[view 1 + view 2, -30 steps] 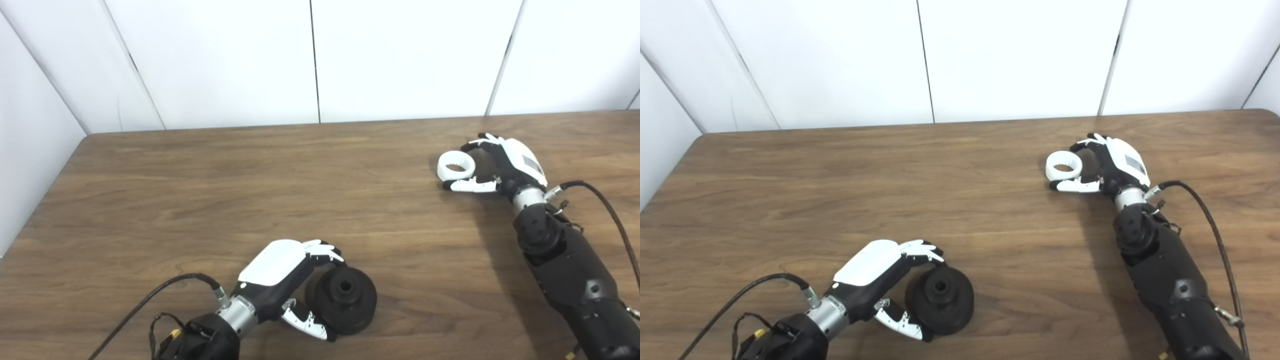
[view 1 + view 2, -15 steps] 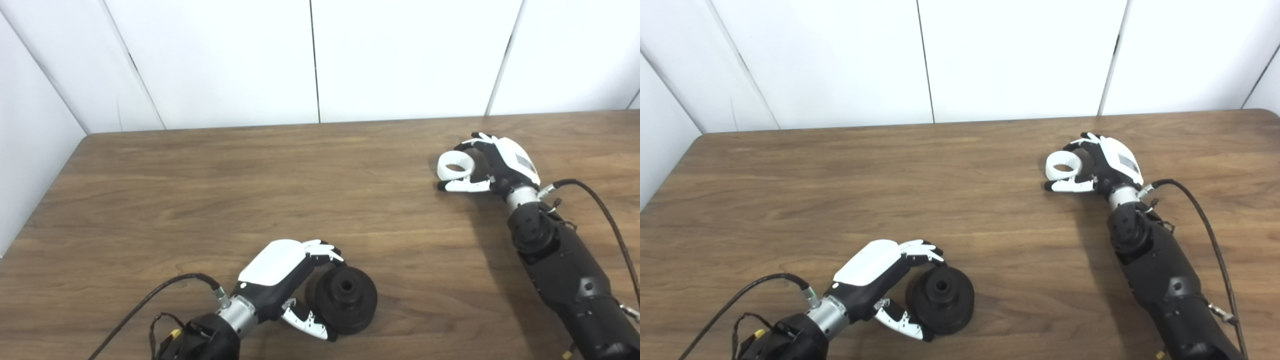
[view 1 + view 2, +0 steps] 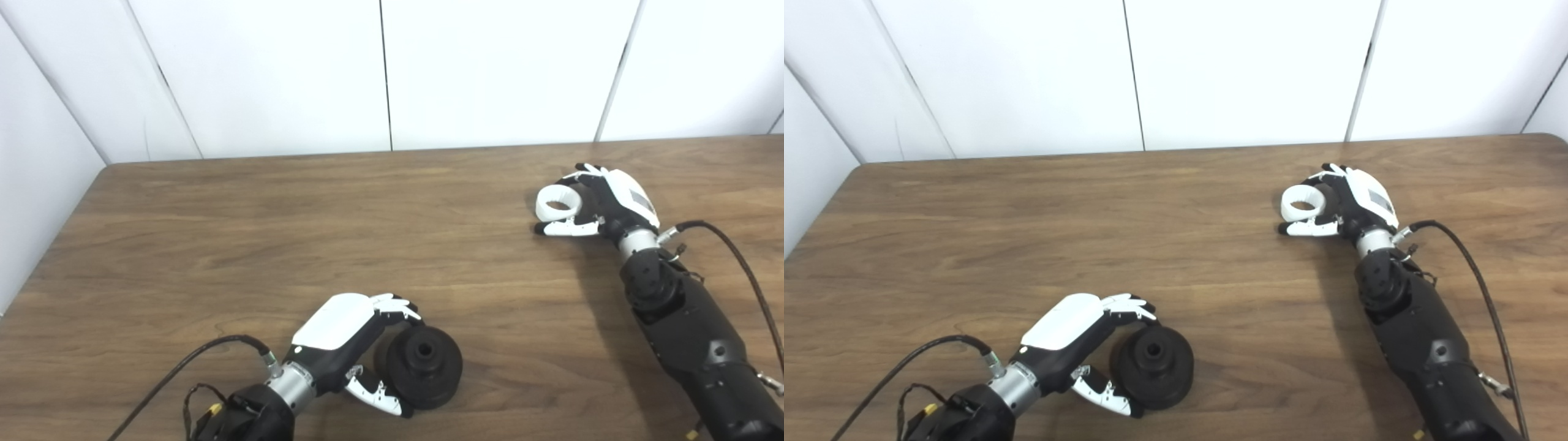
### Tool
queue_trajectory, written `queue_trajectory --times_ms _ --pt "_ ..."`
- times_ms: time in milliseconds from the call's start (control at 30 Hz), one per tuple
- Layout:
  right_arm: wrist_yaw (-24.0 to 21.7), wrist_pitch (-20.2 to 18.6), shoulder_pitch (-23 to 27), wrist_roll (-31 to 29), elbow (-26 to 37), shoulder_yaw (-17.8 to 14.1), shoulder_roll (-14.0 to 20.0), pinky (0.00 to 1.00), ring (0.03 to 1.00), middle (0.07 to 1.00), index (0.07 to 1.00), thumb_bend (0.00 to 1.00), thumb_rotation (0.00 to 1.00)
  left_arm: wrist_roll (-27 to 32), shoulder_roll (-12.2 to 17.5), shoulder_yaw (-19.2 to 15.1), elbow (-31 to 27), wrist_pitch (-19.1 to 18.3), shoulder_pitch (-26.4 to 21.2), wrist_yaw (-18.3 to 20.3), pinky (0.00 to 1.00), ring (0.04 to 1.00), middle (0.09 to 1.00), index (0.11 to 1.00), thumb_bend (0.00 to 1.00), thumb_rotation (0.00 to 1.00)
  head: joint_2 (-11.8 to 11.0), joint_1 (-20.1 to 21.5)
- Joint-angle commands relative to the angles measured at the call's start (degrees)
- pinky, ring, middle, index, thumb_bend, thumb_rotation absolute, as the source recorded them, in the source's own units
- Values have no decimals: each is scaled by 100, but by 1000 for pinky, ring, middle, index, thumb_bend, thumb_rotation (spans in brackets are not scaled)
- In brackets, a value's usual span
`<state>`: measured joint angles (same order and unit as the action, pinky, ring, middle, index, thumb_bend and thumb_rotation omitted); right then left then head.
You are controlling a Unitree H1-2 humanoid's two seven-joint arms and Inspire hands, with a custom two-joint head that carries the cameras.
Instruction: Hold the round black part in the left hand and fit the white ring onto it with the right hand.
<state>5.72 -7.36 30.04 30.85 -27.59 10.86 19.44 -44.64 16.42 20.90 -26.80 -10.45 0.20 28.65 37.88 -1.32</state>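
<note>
Desk (image 3: 245,233) of dark wood carries both parts. Left hand (image 3: 349,343) cups the round black part (image 3: 422,366) near its front edge; well apart, right hand (image 3: 603,199) curls around the white ring (image 3: 557,205), thumb beneath.

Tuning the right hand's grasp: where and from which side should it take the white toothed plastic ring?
Pinch the white toothed plastic ring across its outer wall, coming from its right side. It lies flat on the wooden table with the bore facing up, so only the smooth outer wall offers opposing faces. The right hand already brackets it there, fingers behind, thumb in front.
</note>
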Motion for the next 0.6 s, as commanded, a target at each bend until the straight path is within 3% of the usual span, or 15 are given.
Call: queue_trajectory --times_ms 0,567 --pt "94 210 264 -15 20 -10 29 923 990 933 693 818 328 -22 -8 -32 -90 41 -40 -65 841 916 866 699 875 197 3 -5" --pt "145 205 261 7 -44 -19 77 926 988 931 686 785 310 5 -1 -51 -74 69 -58 -56 840 920 868 699 871 197 -13 0"
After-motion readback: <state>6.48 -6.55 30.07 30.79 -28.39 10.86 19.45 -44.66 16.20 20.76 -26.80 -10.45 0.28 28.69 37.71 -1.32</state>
